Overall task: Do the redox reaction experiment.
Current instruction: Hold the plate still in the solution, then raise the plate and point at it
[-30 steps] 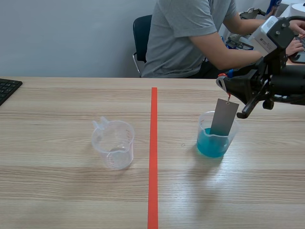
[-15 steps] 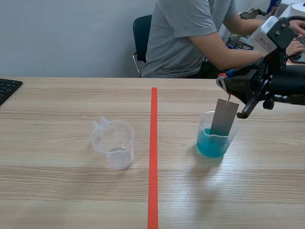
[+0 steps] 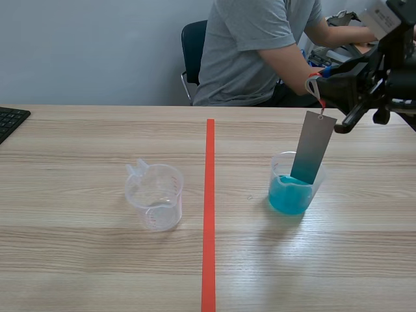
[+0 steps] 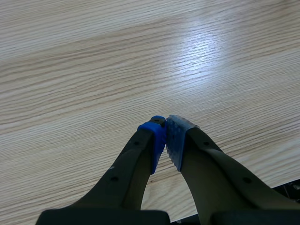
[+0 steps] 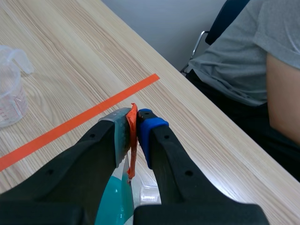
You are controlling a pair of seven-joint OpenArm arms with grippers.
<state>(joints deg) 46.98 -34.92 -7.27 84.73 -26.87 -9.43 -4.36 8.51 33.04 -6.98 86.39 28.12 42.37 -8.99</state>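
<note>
Office: keyboard [image 3: 10, 121], desk chair [image 3: 193, 47].

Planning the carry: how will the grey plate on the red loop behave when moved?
The grey plate looks flat and stiff, probably unbending. Hung by the red loop from the right end effector, it may swing. Its wet tip might drip.

No text, brand or number can be read; the clear measuring cup [image 3: 155, 195], left of centre in the frame, bears faint red scale marks, too small to make out.
</note>
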